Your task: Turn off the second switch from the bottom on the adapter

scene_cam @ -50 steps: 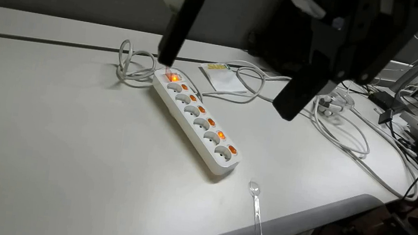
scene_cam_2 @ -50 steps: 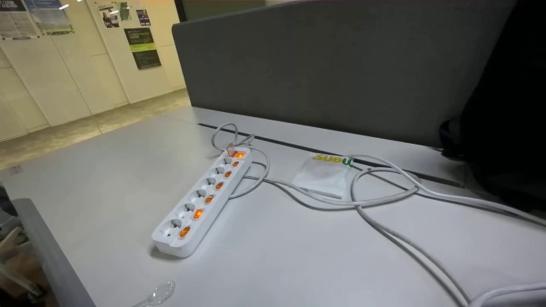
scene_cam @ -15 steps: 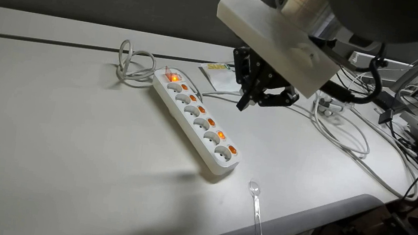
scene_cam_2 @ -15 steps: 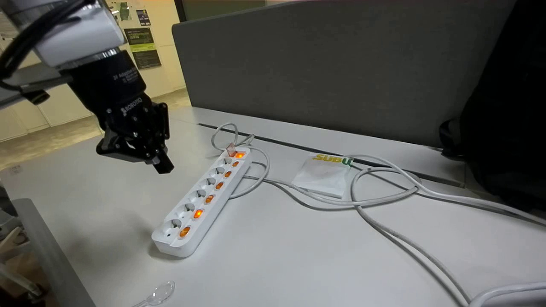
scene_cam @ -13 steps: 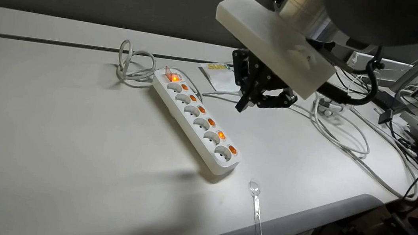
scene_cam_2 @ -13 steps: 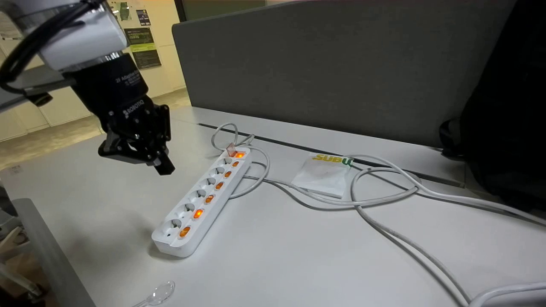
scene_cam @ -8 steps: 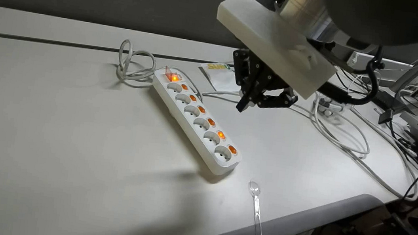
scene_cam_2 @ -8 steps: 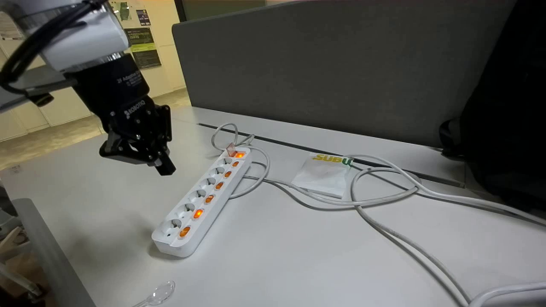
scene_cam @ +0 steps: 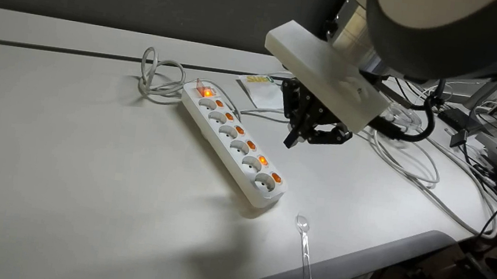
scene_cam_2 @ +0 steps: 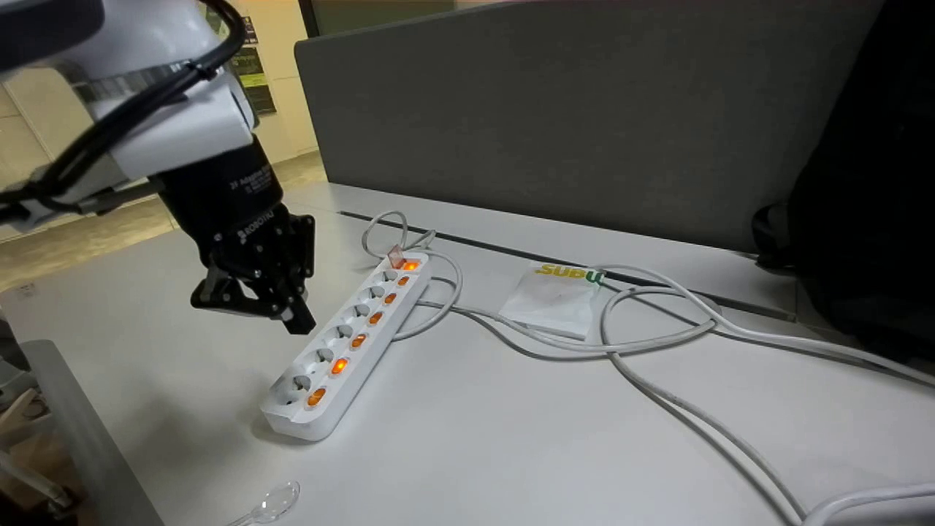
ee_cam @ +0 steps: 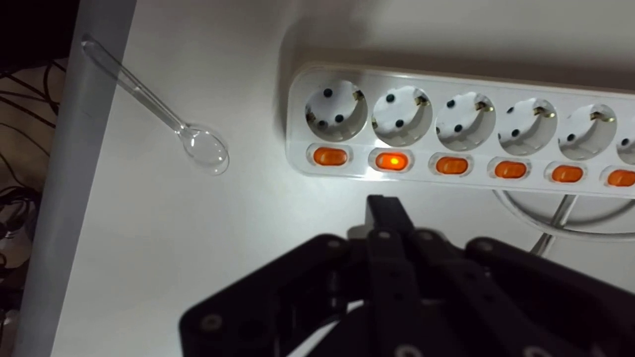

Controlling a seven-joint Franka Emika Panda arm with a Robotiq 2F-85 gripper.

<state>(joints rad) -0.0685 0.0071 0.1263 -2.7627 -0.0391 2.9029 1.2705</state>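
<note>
We find the pincer (ee_cam: 387, 210) closed, its fingertips (ee_cam: 397, 218) pressed together, tilted and hanging above the table (scene_cam: 86, 148) on the robot arm (scene_cam_2: 182, 139). In the wrist view its tips show just beside the switch edge of the white power strip (scene_cam: 230, 155), apart from it, and almost in line with the second switch from the bottom (ee_cam: 392, 161), which glows orange. We count from the end nearer the clear plastic spoon (ee_cam: 159, 109). The bottom switch (ee_cam: 330, 156) shows dull orange, as do the four beyond the glowing one. Six round sockets (ee_cam: 465, 121) run alongside, and at the strip's far end the main switch (scene_cam_2: 412, 266) glows too, its clear reddish cover (scene_cam_2: 395, 256) standing raised. The spoon lies near the strip's bottom end, bowl toward it, handle reaching over the grey table edge (ee_cam: 62, 188). In both exterior views, pale cable (scene_cam_2: 613, 351) loops beyond the main switch and winds past a flat white packet (scene_cam_2: 551, 303) printed in yellow and green. At the back of the table we see a dark grey partition (scene_cam_2: 548, 109), and in an exterior view a black object (scene_cam_2: 862, 219) covers part of it, too dark for us to name.
</note>
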